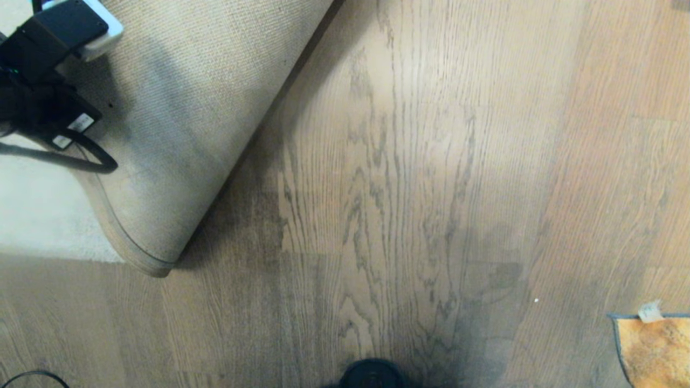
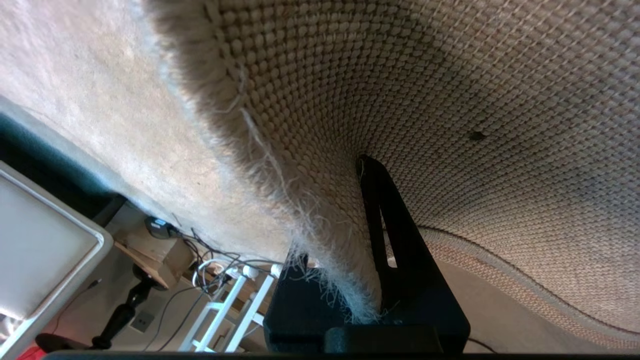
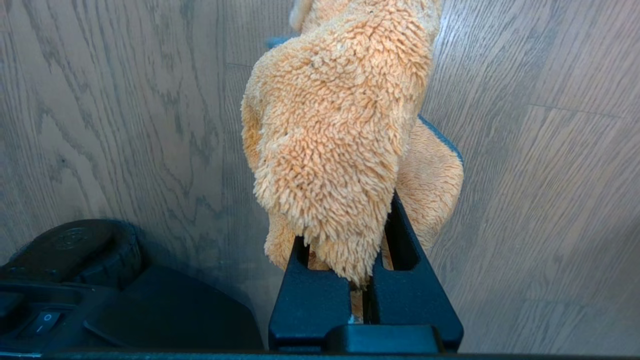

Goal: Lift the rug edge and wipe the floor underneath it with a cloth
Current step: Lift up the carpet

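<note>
One rug edge (image 1: 178, 134), curled back to show its beige woven backing and frayed pale pile, is pinched in the left gripper (image 2: 367, 240). Right of it on the streaky wood-grain floor (image 1: 409, 178), one fuzzy orange cloth (image 3: 335, 130) hangs clamped in the right gripper (image 3: 365, 280).

Rug edge (image 1: 161, 161) lifted, cloth (image 3: 340, 125) dangling

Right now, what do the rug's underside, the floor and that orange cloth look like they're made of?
The rug edge, held up in the left gripper, shows a beige coarse woven backing of knobbly rows, with pale fuzzy pile fraying at the border. The floor looks like matt light brown wood, or a wood-look plank: dark grain streaks. The cloth, in the right gripper, looks like shaggy microfibre or fleece.
</note>
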